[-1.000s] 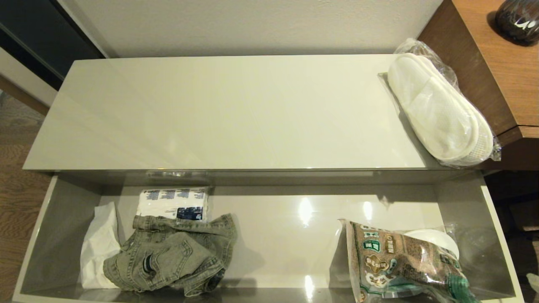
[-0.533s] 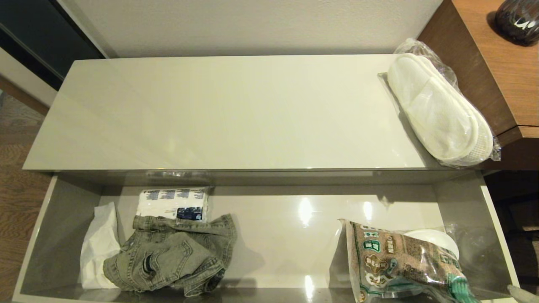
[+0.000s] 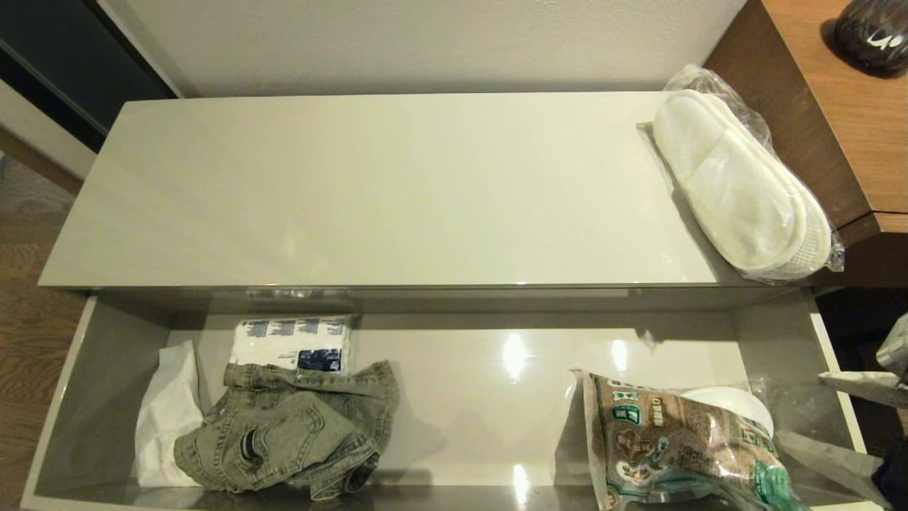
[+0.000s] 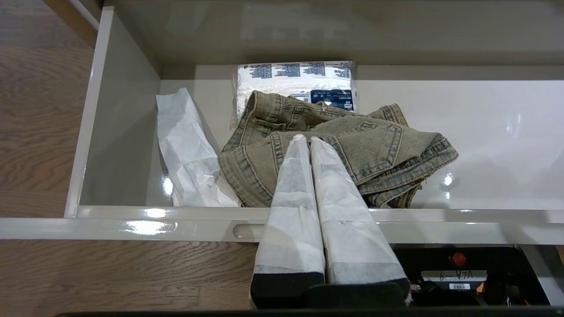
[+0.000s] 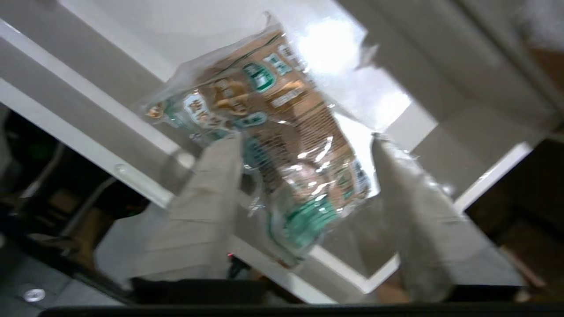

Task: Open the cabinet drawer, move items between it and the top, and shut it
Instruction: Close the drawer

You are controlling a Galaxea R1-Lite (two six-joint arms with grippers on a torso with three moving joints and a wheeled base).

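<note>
The cabinet drawer [image 3: 106,397] stands pulled out below the top [image 3: 369,191]. Inside it on the left lie the crumpled olive-grey denim shorts [image 3: 291,433]. The clear pack of white slippers [image 3: 738,188] rests on the top's right end. My right gripper [image 3: 798,406] comes in from the right edge, open, over the drawer's right end, its fingers either side of the snack bag [image 5: 273,123] in the right wrist view, where the gripper [image 5: 306,136] is blurred. My left gripper [image 4: 304,138] is shut and empty, hanging near the drawer's front rim [image 4: 132,220] with the shorts [image 4: 374,145] behind it; it is out of the head view.
A white-and-blue tissue pack [image 3: 291,341] and crumpled white paper [image 3: 167,411] lie by the shorts. The brown-green snack bag [image 3: 667,440] covers a white dish [image 3: 738,404] at the drawer's right. A taller brown desk [image 3: 837,106] with a dark vase [image 3: 872,28] stands right.
My right gripper has come into the head view from the lower right corner, rising and moving in over the drawer's right end. The items have not moved.
</note>
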